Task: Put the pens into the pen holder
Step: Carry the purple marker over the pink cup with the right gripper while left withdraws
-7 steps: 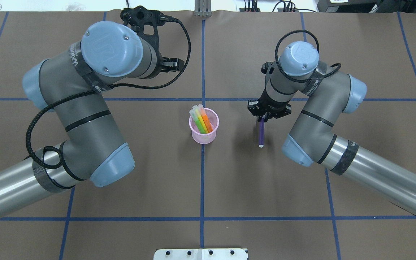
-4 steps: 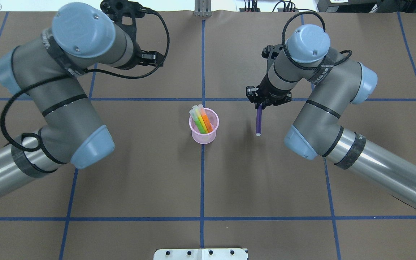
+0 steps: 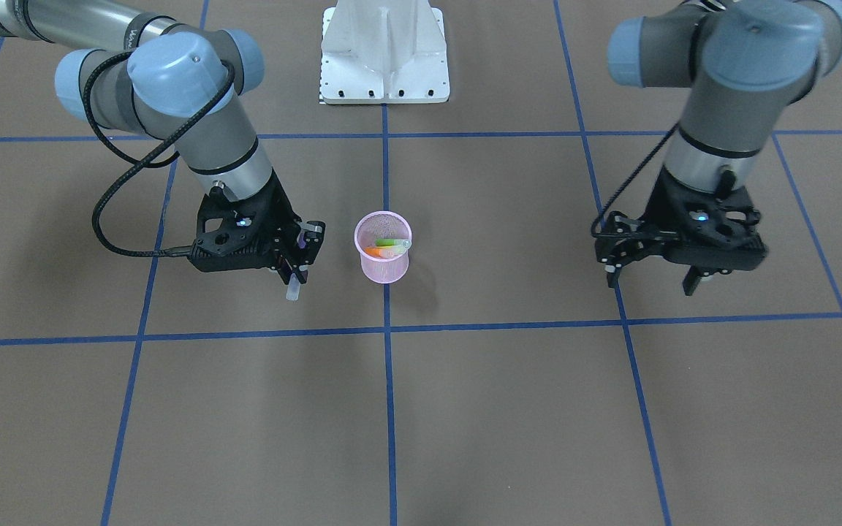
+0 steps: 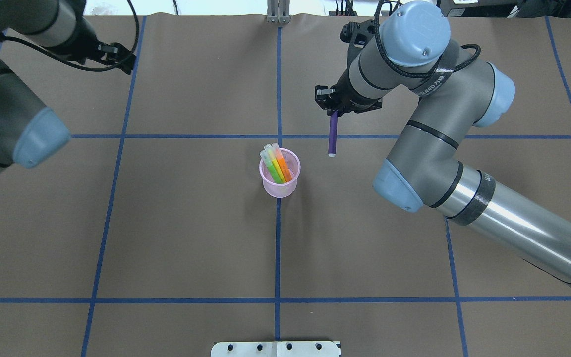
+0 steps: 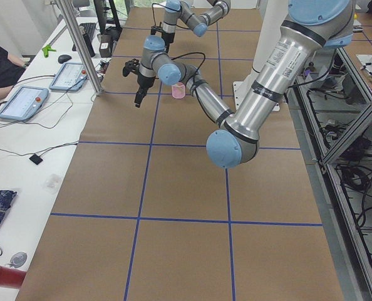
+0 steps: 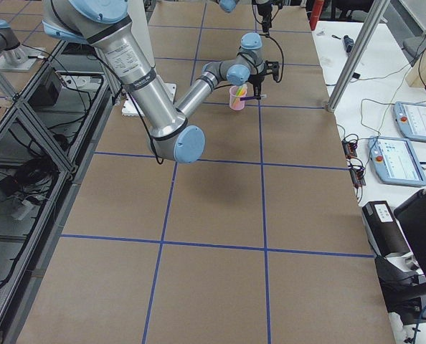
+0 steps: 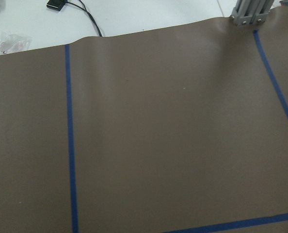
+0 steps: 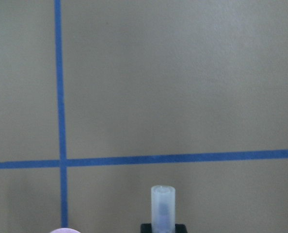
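Front-facing: right gripper clamped on the purple pen, cap down, at 9 o'clock of the pen holder; left gripper spread wide, empty, well apart at 3 o'clock. Overhead: purple pen at the holder's 2 o'clock, three pens inside leaning toward 11, so aim for the free 4 o'clock side. Right wrist: holder's rim at 8 o'clock of the pen; centre over the mouth before lowering.
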Robot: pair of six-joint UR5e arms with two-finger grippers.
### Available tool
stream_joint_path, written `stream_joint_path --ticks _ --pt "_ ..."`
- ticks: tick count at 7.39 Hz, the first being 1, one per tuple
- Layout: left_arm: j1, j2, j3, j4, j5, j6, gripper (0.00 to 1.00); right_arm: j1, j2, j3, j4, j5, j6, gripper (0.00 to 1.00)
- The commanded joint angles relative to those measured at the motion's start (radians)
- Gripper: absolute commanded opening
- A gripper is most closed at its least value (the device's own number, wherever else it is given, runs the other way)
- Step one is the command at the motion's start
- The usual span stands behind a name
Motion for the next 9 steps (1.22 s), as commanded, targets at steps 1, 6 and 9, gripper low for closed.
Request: stream_joint_path --ticks 1,6,9 --pt "-0.091 0.048 0.034 -0.003 -0.078 0.119 1.0 -0.037 0.061 0.03 0.0 -0.191 0.012 0.0" --pt "-0.101 0.048 0.083 -0.007 -0.078 0.127 1.0 -0.294 0.059 0.063 0.008 -0.74 -0.002 0.0" --pt "-0.102 0.048 0.097 -0.009 -0.078 0.13 1.0 -0.344 0.026 0.064 0.008 -0.807 -0.002 0.0"
